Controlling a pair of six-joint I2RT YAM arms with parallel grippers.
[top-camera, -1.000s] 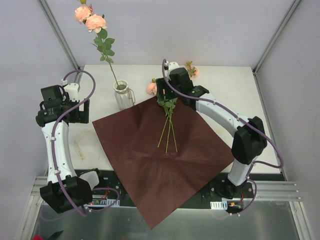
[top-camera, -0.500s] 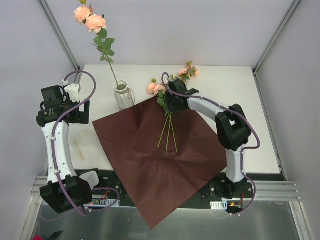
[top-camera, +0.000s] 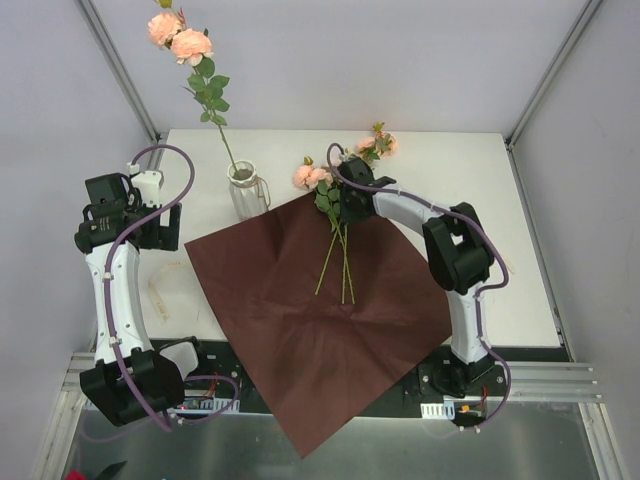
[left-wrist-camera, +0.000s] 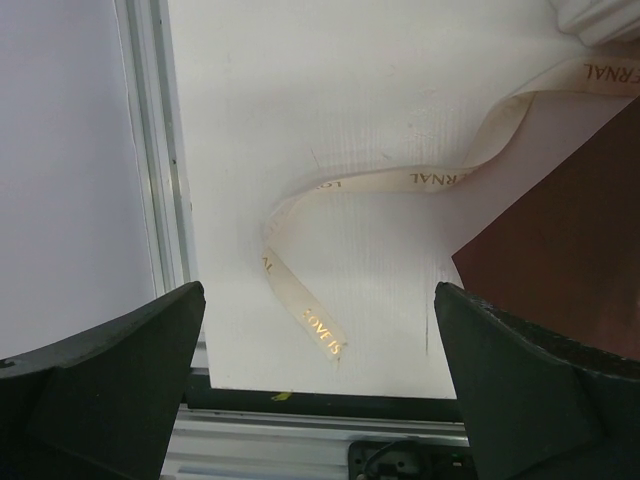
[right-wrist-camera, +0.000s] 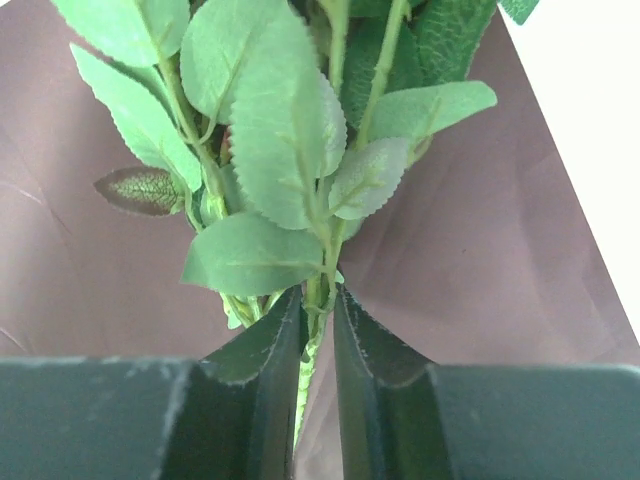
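Grasp step: right fingers (right-wrist-camera: 262, 400) pinch green leafy rose stems (right-wrist-camera: 322, 262) over brown paper sheet (right-wrist-camera: 90, 280), left fingers (left-wrist-camera: 110, 385) spread; next likely needs steady lift

bright even light, soft shadows, sharp

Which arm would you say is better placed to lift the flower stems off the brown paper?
Probably right: the right gripper is closed around the flower stems, while the left gripper hangs open over the ribbon.

Matt brown paper (top-camera: 290, 300), satiny ribbon (left-wrist-camera: 420, 180), flowers (right-wrist-camera: 285, 150) with matt leaves.
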